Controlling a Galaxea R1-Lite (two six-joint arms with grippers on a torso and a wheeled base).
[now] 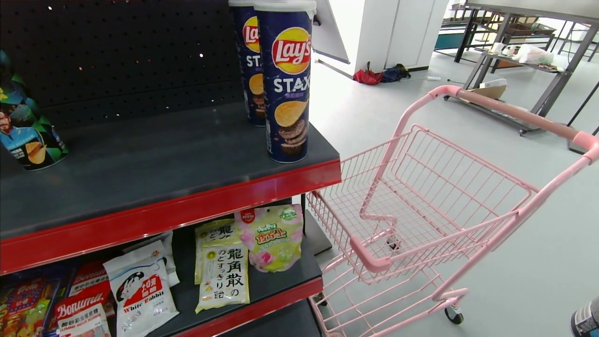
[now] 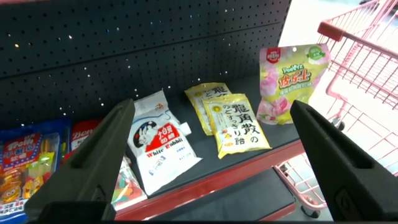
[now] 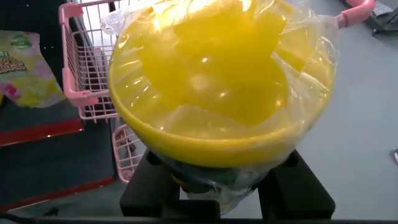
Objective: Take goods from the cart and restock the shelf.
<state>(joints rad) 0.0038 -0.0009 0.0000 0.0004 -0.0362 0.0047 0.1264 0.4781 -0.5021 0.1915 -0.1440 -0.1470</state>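
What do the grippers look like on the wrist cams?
Left gripper: two matte dark-grey fingers, broad, flat, tapering to the tips; no markings or cables visible. Right gripper: black, blocky, square-edged fingers; the rest is hidden behind the can.

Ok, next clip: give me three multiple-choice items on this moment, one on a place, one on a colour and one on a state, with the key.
1. Where do the two tall blue chip cans stand?
A) at the end of the top shelf nearest the cart
B) inside the cart
C) on the floor

2. What colour is the cart?
A) blue
B) pink
C) green

3. How is the left claw?
A) shut on a bag
B) shut on a can
C) open and empty

Key:
1A, both cans stand at the shelf's right end, beside the cart.
2B, its wire and handle are pink.
3C, it gapes wide with nothing held.
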